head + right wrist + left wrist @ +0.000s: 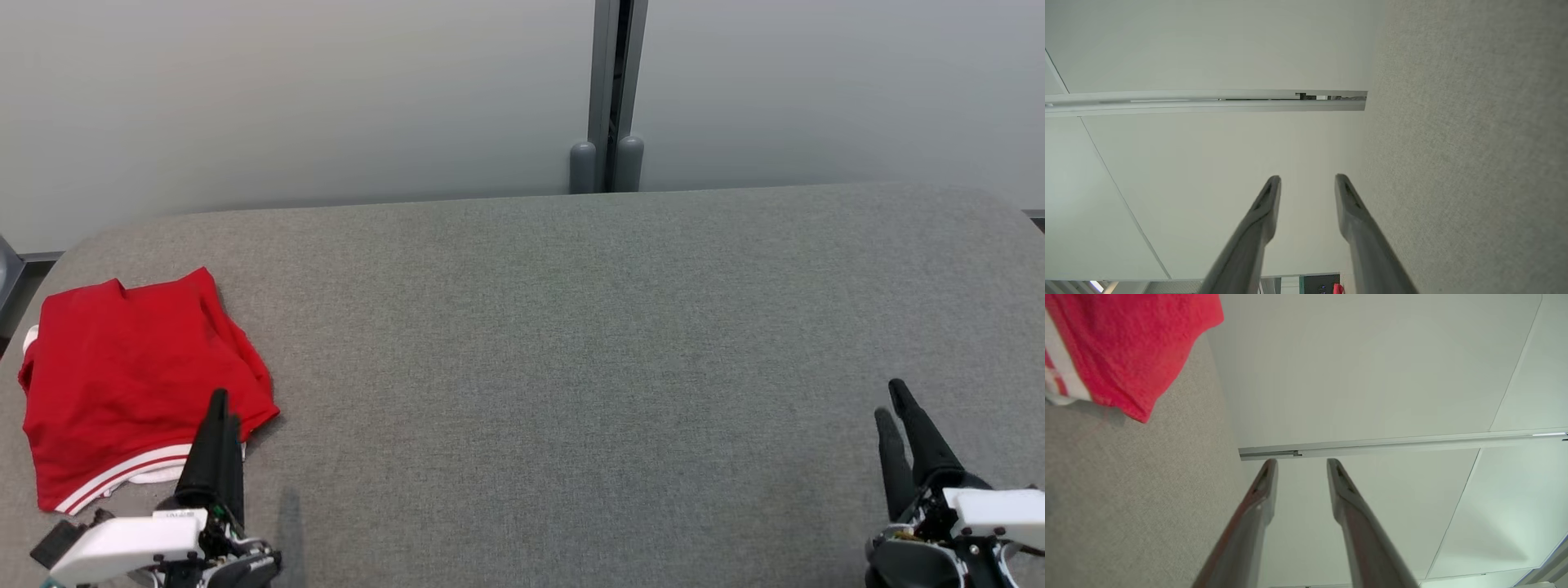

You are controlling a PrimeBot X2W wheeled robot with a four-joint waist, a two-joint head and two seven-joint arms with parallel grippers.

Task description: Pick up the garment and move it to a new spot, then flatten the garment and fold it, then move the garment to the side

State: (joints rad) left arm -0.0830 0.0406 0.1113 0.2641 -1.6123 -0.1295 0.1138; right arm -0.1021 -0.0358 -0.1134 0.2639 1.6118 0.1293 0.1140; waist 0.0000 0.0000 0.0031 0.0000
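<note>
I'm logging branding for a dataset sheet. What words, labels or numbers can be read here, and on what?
No text can be read in these pictures.
Red garment: plain, white stripes along one edge, no print showing.
Left gripper: a faint mark on its white casing, too small to read.

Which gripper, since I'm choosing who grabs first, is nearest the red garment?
The left gripper: it sits beside the garment; the right gripper is far across the table.

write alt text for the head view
A red garment with a white-striped hem lies folded at the left end of a grey fabric surface. The left claw, open and empty, sits by its near right corner; the right claw, also open, is at lower right.
</note>
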